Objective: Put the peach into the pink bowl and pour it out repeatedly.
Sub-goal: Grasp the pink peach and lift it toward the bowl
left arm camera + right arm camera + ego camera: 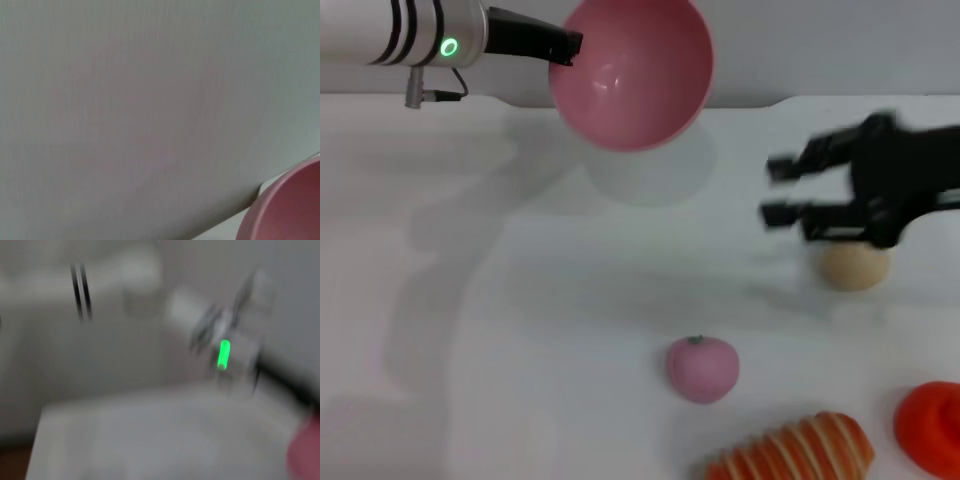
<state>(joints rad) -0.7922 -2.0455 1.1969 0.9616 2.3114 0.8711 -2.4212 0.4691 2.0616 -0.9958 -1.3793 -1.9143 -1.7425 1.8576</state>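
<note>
My left gripper (563, 45) is clamped on the rim of the pink bowl (632, 72), raised and tipped at twelve o'clock. The peach (702, 369) lies on the table (520, 330) toward six. I judge it's poured out; next, my right gripper (782, 192), jaws apart at three o'clock, must fetch it.

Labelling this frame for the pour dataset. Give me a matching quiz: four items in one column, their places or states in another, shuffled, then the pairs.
Items:
1. round pink plastic bowl
2. small pink toy peach
3. tan-beige ball
4. right gripper

Places or states:
A. lying on the white table, near the striped orange item
B. fingers apart, above the table
C. held up, tipped, empty, by the left gripper
D. on the table, partly behind the black gripper

Pairs: 1-C, 2-A, 3-D, 4-B
</note>
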